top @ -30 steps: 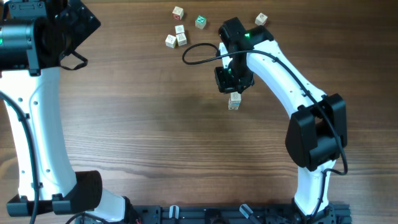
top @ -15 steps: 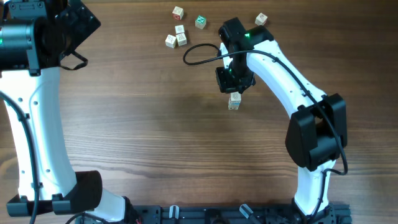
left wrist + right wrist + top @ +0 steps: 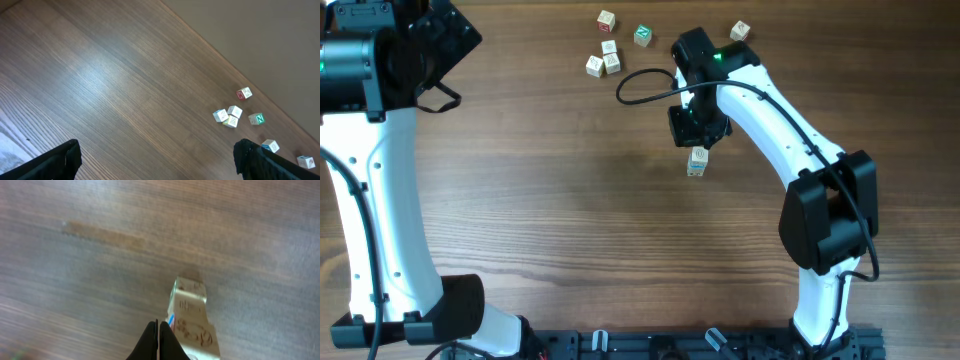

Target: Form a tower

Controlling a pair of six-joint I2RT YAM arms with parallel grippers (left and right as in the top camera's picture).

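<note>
**Right gripper (image 3: pixel 157 330) hovering shut and empty just beside the tower (image 3: pixel 696 162), a narrow upright stack of small pale wooden letter cubes with blue print on one side.**

The stack is standing on the brown wood-grain table (image 3: pixel 550 200) with its long axis running vertical, just on the base side of the right gripper. The gripper's fingers are pressing together on nothing, and whether they are brushing the stack's edge I cannot tell. The right arm is much the nearer. The left gripper (image 3: pixel 157 152) is hanging wide apart and empty, well away at the left. Loose cubes are lying well apart from the tower near the far edge: a cluster of pale cubes (image 3: pixel 608 55), a green-faced cube (image 3: pixel 642 36) and a single pale cube (image 3: pixel 740 32). Another loose cube is lying between them and the tower. The main risk, I judge, is the fingers knocking the stack.
</note>
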